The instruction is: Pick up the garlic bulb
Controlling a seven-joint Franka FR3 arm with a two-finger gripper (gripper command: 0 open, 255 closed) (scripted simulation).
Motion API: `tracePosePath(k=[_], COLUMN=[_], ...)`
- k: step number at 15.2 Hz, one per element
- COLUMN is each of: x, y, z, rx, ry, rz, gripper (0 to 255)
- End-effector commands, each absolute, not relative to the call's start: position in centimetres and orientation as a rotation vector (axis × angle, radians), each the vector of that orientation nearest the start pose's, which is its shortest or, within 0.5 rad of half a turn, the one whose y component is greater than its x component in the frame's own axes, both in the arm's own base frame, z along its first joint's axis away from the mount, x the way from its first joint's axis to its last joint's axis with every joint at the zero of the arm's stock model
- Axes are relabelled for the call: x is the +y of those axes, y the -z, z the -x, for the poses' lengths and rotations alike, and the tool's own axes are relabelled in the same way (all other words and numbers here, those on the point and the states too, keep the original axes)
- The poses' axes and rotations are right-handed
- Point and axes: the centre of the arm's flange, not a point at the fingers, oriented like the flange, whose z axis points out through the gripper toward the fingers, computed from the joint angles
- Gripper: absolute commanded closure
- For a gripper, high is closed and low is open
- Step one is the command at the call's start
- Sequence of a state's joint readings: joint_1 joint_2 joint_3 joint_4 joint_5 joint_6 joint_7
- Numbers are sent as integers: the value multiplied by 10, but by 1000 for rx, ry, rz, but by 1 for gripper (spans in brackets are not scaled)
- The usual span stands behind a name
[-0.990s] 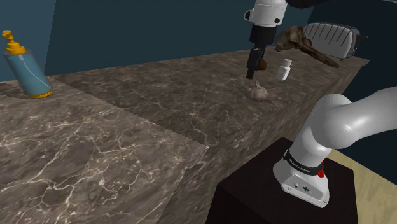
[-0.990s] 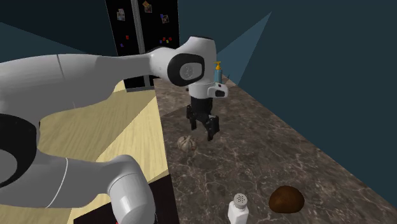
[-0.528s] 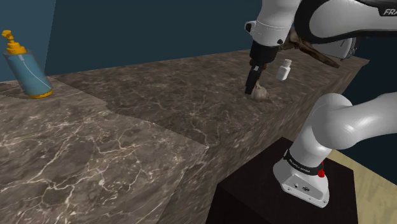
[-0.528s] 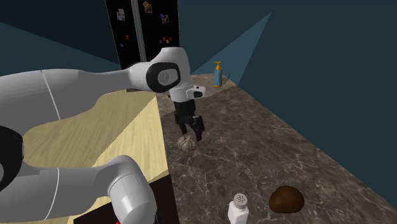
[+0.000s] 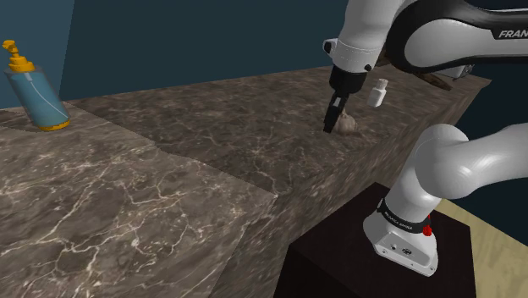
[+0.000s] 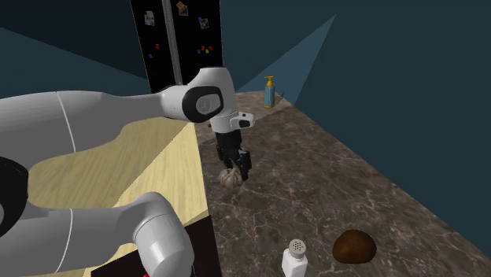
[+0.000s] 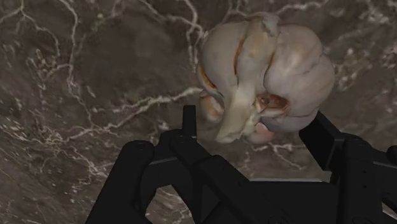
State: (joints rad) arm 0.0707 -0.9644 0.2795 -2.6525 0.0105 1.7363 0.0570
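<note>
The garlic bulb is pale beige with papery cloves and lies on the dark marble counter near its front edge. My black gripper has come down onto it from above. In the second exterior view the gripper stands over the bulb. In the wrist view the garlic bulb sits between the two fingers, which stand apart on either side of it; one fingertip is a little clear of the bulb. The gripper is open around the bulb.
A white shaker stands just beyond the garlic, also seen as the shaker next to a brown lump. A blue pump bottle stands at the counter's far end. The counter edge drops to a wooden floor beside the bulb.
The gripper came down from above the counter, moved over the garlic and now straddles it. The garlic has stayed in place.
</note>
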Motion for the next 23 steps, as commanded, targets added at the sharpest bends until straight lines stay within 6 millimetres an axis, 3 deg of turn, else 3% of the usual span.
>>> tracePosePath(k=[1, 7, 23], x=[103, 104, 104], y=[-504, -504, -584], z=[-258, -258, -258], rx=[-297, -297, -297], ry=[97, 97, 97], rz=[3339, 3339, 3339], gripper=[255, 255, 255])
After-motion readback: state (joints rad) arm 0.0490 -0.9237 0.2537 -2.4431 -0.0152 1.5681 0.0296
